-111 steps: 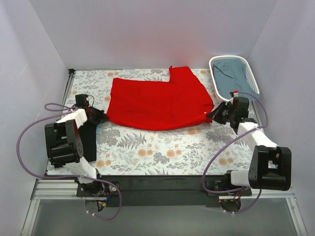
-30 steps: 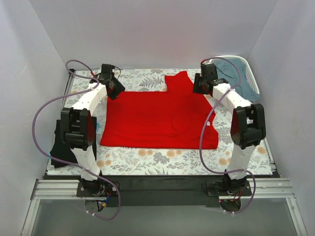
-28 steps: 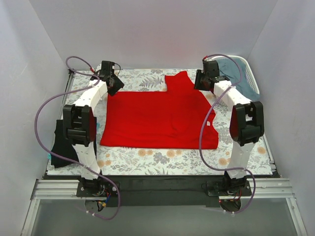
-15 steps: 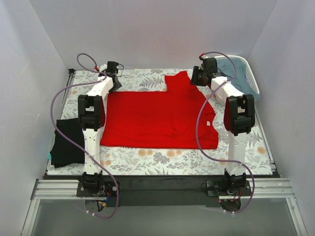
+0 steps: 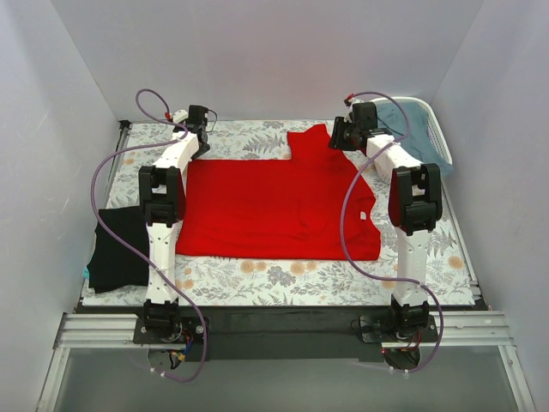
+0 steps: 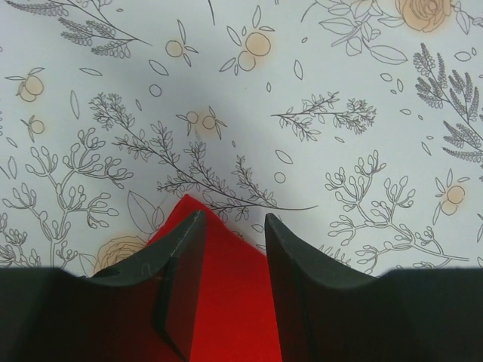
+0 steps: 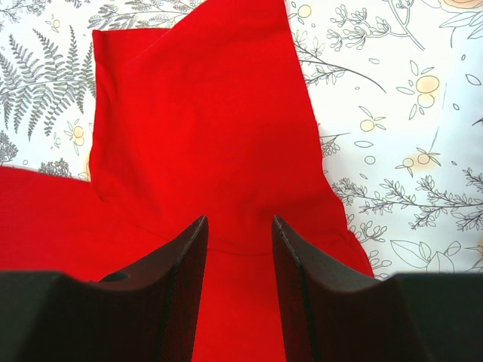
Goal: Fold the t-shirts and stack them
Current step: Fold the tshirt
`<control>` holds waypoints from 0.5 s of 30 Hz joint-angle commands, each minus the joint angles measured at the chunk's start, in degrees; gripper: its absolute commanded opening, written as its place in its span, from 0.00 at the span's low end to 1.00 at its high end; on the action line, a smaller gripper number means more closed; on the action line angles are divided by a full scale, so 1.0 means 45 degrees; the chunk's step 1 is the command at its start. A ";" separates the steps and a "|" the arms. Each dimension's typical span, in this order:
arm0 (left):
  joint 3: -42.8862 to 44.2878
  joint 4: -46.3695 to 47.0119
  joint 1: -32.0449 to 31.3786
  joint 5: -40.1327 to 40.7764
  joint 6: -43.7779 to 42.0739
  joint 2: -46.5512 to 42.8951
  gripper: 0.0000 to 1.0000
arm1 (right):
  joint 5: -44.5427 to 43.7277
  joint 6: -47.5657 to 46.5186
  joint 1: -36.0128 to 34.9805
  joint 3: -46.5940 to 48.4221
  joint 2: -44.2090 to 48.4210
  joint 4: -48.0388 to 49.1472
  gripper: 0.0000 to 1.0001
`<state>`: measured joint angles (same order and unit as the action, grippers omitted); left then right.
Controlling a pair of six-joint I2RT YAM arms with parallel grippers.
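The red t-shirt (image 5: pixel 274 202) lies spread flat in the middle of the floral table (image 5: pixel 283 273), with one sleeve (image 5: pixel 310 142) pointing to the back. A black t-shirt (image 5: pixel 116 249) lies folded flat at the table's left edge. My left gripper (image 5: pixel 201 144) is at the red shirt's far left corner. In the left wrist view its jaws (image 6: pixel 234 216) stand apart on either side of that red corner (image 6: pixel 226 294). My right gripper (image 5: pixel 337 140) is over the far right part by the sleeve. It is open (image 7: pixel 238 219), with red cloth (image 7: pixel 204 113) flat beneath it.
A white basket (image 5: pixel 439 137) holding blue-grey cloth stands at the back right corner, just behind the right arm. White walls close in the table on three sides. Both arms stretch far back along the shirt's two sides.
Both arms have stretched further toward the back. The left gripper has shifted toward the back onto the shirt's far left corner, uncovering the black shirt. The red shirt has been laid out flat.
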<state>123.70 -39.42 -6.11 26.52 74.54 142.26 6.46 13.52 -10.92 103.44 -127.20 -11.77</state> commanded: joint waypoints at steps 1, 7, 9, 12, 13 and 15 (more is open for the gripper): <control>-0.0066 -0.0166 -0.0010 0.1018 -0.0061 -0.0948 0.36 | 0.0322 -0.0055 0.0121 0.0568 0.0004 0.0604 0.46; 0.0244 -0.0536 -0.0010 0.0982 -0.0100 -0.0443 0.36 | 0.0615 0.0081 0.0356 0.0549 0.0024 0.0643 0.46; 0.0421 -0.0751 -0.0048 0.0825 -0.0081 -0.0188 0.36 | 0.0655 0.0082 0.0433 0.0568 0.0004 0.0662 0.46; 0.0500 -0.0928 -0.0107 0.0922 0.0017 0.0008 0.36 | 0.0830 0.0140 0.0551 0.0705 -0.0093 0.0701 0.46; 0.0519 -0.0947 -0.0107 0.1058 0.0036 0.0047 0.36 | 0.0888 0.0179 0.0570 0.0783 -0.0229 0.0663 0.46; 0.0519 -0.0967 -0.0107 0.1040 0.0056 0.0184 0.36 | 0.1142 0.0199 0.0629 0.1036 -0.0386 0.0663 0.49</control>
<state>123.83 -42.59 -6.31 28.99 74.54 142.32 9.45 13.96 -8.60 104.60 -127.83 -11.38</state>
